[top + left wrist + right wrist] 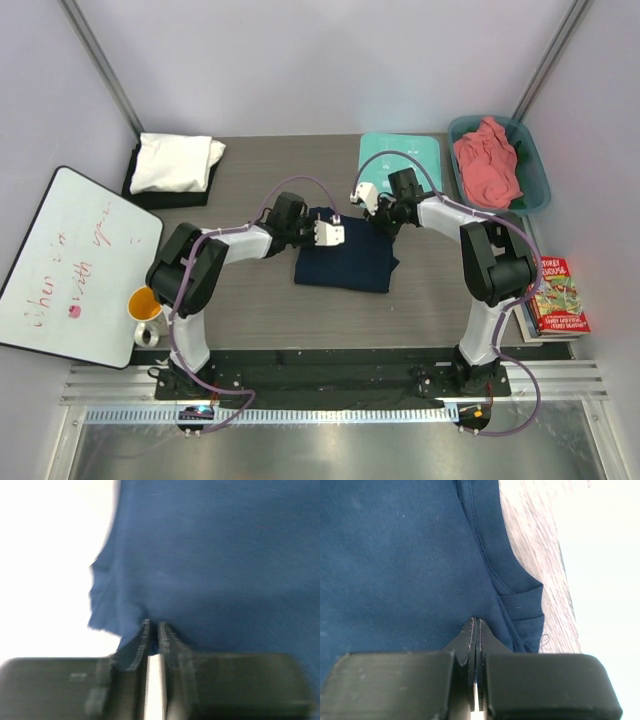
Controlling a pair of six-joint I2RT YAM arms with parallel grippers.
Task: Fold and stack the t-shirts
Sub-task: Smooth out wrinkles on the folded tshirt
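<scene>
A dark navy t-shirt (345,258) lies folded into a rectangle at the table's middle. My left gripper (340,235) sits over its upper left part. In the left wrist view its jaws (153,625) stand a thin slit apart, with navy cloth (215,565) bunched and pinched at the tips. My right gripper (358,200) is at the shirt's far edge. Its jaws (475,621) are shut, tips against flat navy cloth (395,565); no cloth shows between them. A white t-shirt (178,163) rests folded on a black one (148,192) at the back left. A salmon t-shirt (487,160) is crumpled in the tub.
The teal tub (537,170) stands at the back right, with a mint-green board (400,155) flat beside it. A whiteboard (70,260) and a yellow cup (145,303) are on the left. Books (555,295) lie on the right.
</scene>
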